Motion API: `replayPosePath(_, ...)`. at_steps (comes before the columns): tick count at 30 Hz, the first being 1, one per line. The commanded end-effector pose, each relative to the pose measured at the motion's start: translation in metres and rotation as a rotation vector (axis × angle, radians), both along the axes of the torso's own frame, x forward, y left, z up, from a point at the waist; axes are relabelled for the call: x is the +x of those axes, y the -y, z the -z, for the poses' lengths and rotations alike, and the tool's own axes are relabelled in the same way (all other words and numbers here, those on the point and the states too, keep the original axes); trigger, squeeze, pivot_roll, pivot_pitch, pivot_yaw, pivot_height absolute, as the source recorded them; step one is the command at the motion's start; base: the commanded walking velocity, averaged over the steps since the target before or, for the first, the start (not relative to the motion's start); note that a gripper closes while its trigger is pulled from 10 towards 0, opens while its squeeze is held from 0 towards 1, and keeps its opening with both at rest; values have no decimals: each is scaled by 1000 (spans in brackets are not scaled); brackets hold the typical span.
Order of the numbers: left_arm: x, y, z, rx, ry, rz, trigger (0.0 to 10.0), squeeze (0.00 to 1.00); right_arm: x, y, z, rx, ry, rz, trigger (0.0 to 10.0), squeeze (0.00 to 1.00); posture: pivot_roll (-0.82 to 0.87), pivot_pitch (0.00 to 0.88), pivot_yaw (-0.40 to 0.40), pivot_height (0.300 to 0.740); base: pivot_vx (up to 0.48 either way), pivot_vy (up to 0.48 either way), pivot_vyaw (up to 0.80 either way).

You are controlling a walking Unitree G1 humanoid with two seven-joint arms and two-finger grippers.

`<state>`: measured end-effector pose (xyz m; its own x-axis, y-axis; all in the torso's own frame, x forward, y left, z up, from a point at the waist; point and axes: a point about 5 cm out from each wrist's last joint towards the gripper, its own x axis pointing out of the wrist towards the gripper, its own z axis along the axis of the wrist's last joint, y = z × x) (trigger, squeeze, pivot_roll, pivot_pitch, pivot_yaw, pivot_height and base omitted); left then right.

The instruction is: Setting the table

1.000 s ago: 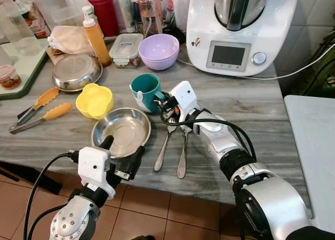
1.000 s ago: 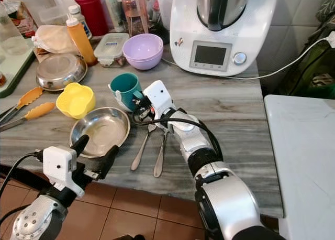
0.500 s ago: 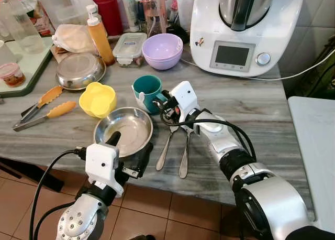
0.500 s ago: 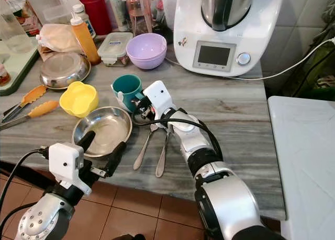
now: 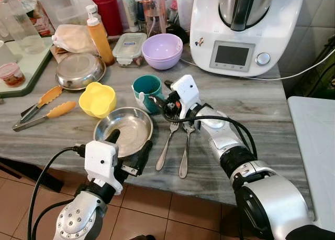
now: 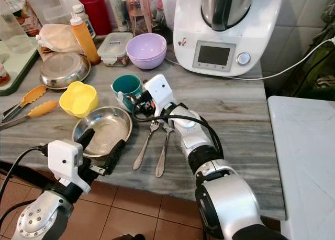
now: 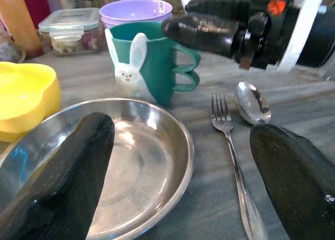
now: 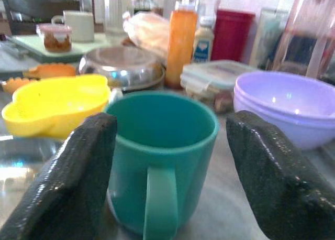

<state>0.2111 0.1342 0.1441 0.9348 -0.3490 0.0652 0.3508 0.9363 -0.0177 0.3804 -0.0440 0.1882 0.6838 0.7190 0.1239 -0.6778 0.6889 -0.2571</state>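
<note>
Currently the right gripper [image 5: 161, 96], fingers spread wide and empty, faces the teal plastic mug [image 5: 146, 90]; next it likely must draw back from that mug.

No text, brand or number can be read anywhere. The screen [image 5: 232, 55] of the white kitchen machine [image 5: 246, 28] is dark and blank. A small logo [image 5: 199, 41] on the machine's front and the bottle labels at the back are too small to make out.
</note>
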Motion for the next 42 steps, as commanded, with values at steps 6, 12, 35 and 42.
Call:
replayPosePath(6, 4, -7, 8, 12, -5, -18, 10000, 0, -2, 12, -22, 104, 103, 28, 10000, 1000, -27, 117, 75, 740, 0, 0, 0)
replayPosePath(12, 9, -9, 15, 24, -9, -64, 10000, 0, -7, 31, -14, 93, 110, 81, 10000, 1000, -42, 90, 60, 740, 0, 0, 0)
replayPosePath(35, 24, -41, 21, 54, 29, -440, 10000, 0, -46, 83, 15, 63, 31, 425, 10000, 1000, -91, 54, 34, 740, 0, 0, 0)
replayPosePath(42, 26, -47, 23, 66, 29, -507, 10000, 0, -59, 73, 14, 65, 29, 377, 10000, 0, -108, 45, 29, 740, 0, 0, 0)
